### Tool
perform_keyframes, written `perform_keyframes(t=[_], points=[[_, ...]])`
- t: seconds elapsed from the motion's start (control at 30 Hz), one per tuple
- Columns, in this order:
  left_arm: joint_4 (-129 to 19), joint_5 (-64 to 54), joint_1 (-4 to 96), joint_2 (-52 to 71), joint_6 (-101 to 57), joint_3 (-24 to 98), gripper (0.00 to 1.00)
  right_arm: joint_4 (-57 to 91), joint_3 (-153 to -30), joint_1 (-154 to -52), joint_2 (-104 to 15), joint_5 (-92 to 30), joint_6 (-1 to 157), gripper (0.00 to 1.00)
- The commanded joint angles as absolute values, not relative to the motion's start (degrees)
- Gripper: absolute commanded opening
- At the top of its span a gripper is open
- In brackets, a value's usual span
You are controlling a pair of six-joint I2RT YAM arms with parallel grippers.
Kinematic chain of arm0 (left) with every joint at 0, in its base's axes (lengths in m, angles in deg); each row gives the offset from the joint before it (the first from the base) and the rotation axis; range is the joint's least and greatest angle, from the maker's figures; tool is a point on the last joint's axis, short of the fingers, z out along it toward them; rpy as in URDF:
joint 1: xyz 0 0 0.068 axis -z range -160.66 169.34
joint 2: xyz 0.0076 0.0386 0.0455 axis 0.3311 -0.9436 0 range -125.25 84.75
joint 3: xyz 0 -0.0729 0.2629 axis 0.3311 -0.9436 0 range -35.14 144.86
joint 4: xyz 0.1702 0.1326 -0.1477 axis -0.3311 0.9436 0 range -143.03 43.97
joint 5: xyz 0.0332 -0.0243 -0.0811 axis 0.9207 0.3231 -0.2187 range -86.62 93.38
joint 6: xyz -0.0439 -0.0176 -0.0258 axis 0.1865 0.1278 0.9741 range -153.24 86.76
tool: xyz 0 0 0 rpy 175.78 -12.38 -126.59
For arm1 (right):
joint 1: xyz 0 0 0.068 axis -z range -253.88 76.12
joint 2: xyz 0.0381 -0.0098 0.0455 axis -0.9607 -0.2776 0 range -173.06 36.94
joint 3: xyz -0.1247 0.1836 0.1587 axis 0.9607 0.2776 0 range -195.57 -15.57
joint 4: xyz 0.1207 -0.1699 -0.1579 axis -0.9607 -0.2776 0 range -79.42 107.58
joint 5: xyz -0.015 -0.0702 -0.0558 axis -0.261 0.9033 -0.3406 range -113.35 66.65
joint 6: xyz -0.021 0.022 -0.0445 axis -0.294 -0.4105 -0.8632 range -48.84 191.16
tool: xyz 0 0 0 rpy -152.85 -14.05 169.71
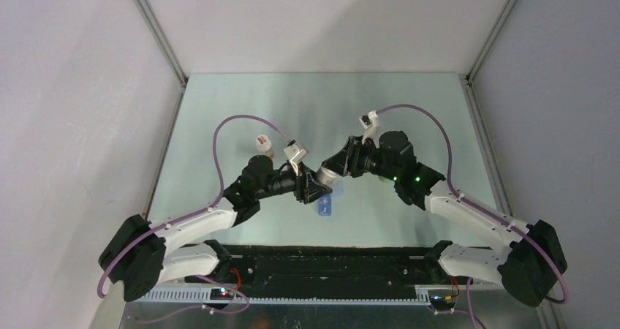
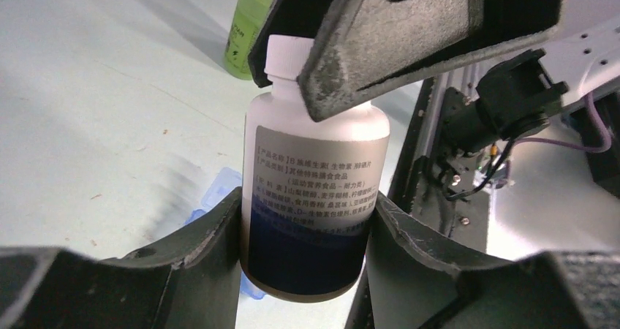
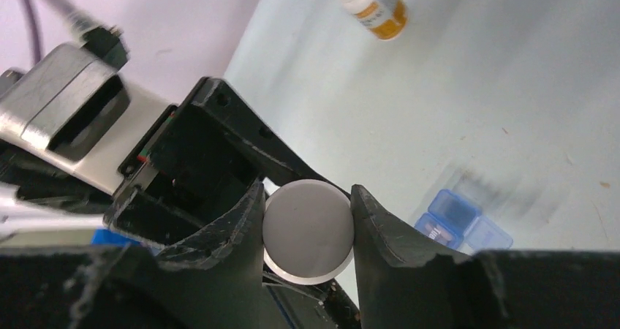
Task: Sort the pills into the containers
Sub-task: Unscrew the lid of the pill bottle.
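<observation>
My left gripper [image 2: 307, 230] is shut on the lower body of a white labelled bottle [image 2: 314, 161], held upright above the table. My right gripper [image 3: 308, 223] is shut on that bottle's round white cap [image 3: 308, 230], with a finger pressing each side of it. In the top view the two grippers [image 1: 313, 186] [image 1: 335, 169] meet at the bottle [image 1: 327, 177] in mid-table. The translucent blue pill box with its containers [image 3: 457, 223] [image 2: 218, 190] [image 1: 325, 205] lies on the table just below the bottle. No pills are in view.
A small orange bottle with a white cap [image 3: 374, 0] [image 1: 263, 145] stands on the table behind the left arm. A green round bottle [image 2: 248, 29] stands beyond the held bottle. The walls of the enclosure close in the table on the left, back and right.
</observation>
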State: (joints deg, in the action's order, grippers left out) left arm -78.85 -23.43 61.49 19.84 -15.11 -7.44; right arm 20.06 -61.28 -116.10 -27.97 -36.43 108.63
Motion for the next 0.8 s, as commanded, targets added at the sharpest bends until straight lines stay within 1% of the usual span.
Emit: perform_keyframes(t=[0.0,0.03,0.07,0.1,0.17,0.23,0.3,0.33,0.37,0.4,0.43,0.47,0.53,0.67,0.77], points=[[-81.44,-27.01,61.39,19.69,-10.60,-4.01,0.00,31.09,-59.90,-111.38,-26.85,-58.08,102.56,0.01],[-81.78,-28.61,61.36,19.79,-9.65,-4.00,0.00,32.33,-59.66,-109.41,-27.44,-65.87,101.03,0.00],[-82.45,-29.32,61.40,20.14,-9.27,-4.10,0.00,34.65,-59.48,-108.61,-27.86,-69.66,100.38,0.00],[-82.73,-31.08,61.38,20.37,-8.97,-4.22,0.00,35.78,-59.45,-107.46,-28.43,-76.43,99.19,0.00],[-83.87,-33.88,61.40,21.04,-9.21,-4.64,0.00,37.08,-60.19,-106.48,-28.64,-82.20,97.48,0.00],[-84.17,-34.60,61.38,21.75,-9.64,-4.95,0.00,33.84,-61.60,-106.34,-28.52,-85.19,93.41,0.00],[-83.04,-34.21,61.36,22.14,-10.77,-4.61,0.00,30.77,-62.52,-106.15,-27.95,-82.88,90.94,0.00],[-82.02,-33.61,61.40,22.36,-11.15,-4.41,0.00,29.76,-62.73,-106.10,-27.76,-80.14,91.07,0.15],[-81.50,-31.38,61.38,22.53,-12.09,-4.26,0.00,29.34,-62.93,-106.06,-27.33,-72.16,92.84,0.36],[-80.54,-30.00,61.37,22.92,-12.65,-4.23,0.00,28.72,-62.98,-106.21,-26.72,-67.62,96.00,0.68],[-80.10,-26.85,61.35,23.34,-13.54,-4.21,0.00,27.75,-63.01,-106.35,-26.44,-58.24,98.04,0.77],[-79.38,-25.01,61.39,23.55,-13.90,-4.25,0.00,27.01,-63.02,-107.07,-25.80,-53.89,102.53,0.86],[-78.78,-20.35,61.46,24.13,-15.29,-4.48,0.00,24.41,-63.03,-109.87,-24.68,-37.60,107.82,0.90],[-76.49,-12.22,62.71,24.87,-18.13,-4.08,0.00,22.03,-63.09,-117.07,-23.72,-22.36,112.93,0.90],[-75.62,-8.82,63.99,26.00,-19.29,-4.10,0.00,20.90,-63.12,-119.74,-23.82,-17.28,116.01,0.87]])
